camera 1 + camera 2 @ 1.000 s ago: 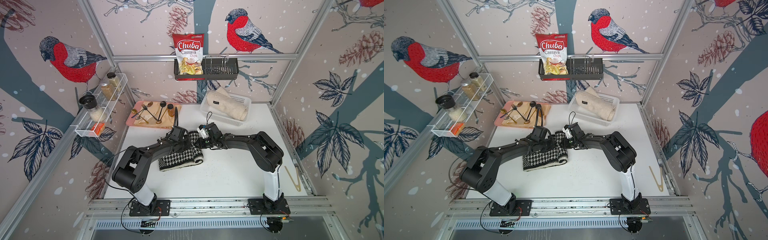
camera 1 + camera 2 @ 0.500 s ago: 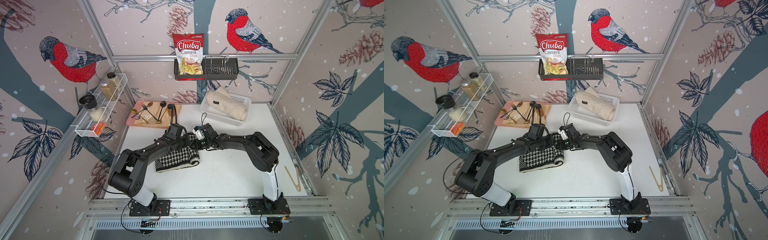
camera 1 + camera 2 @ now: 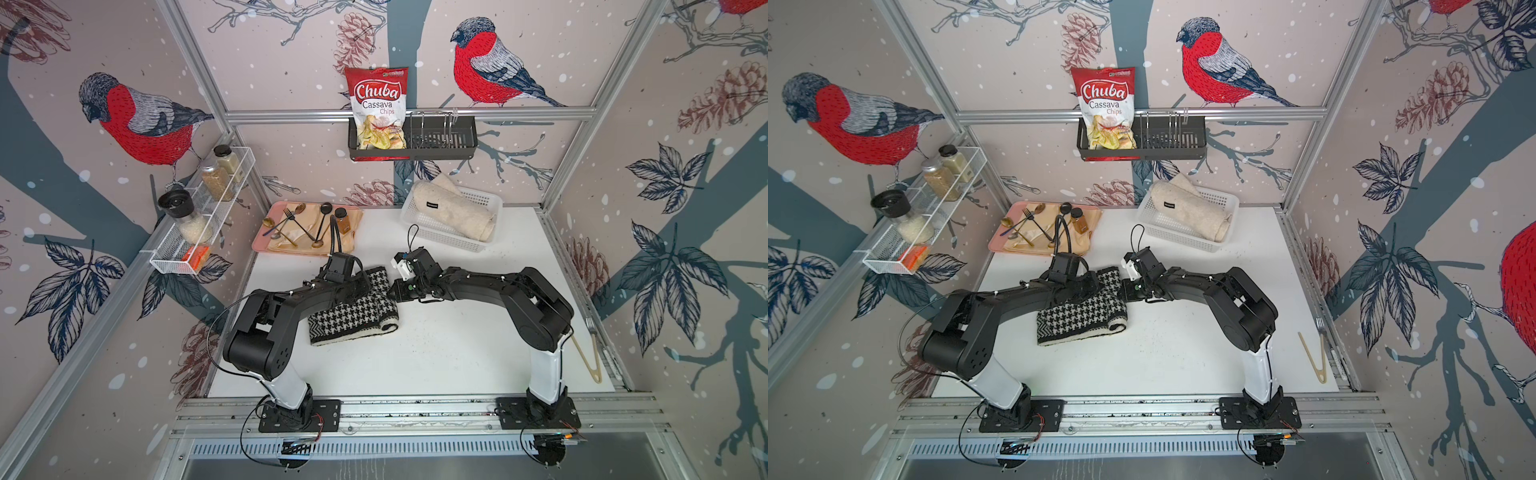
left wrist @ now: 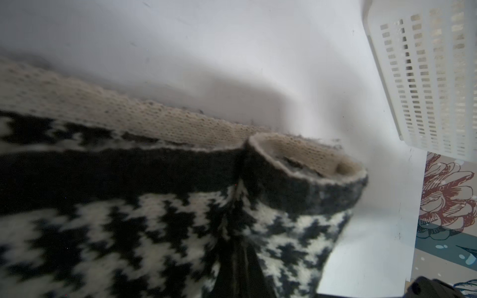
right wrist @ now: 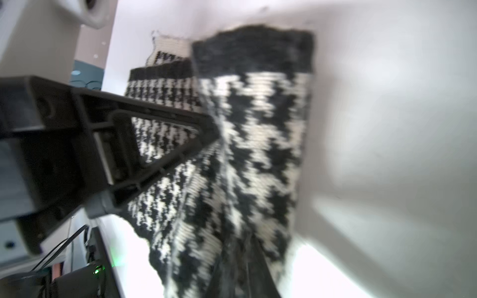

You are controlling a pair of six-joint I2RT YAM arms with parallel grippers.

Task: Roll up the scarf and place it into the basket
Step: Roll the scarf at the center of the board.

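Soft, floppy-looking knitted scarf (image 3: 353, 316) on the counter (image 3: 436, 353); your left jaws pinch its far edge, your right jaws are part open; hold through all rolled layers

Blurred close-up of a houndstooth scarf (image 5: 258, 123) on a white worktop (image 5: 387, 103).
The left hand (image 5: 209, 129) sinks its black tip into a fold; the right hand (image 5: 242, 273) is part open at the scarf's right-hand edge.

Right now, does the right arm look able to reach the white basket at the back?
Probably yes: only bare table lies between the right arm and the basket. But its jaws are part open at the houndstooth scarf, and a cream roll lies in the basket.
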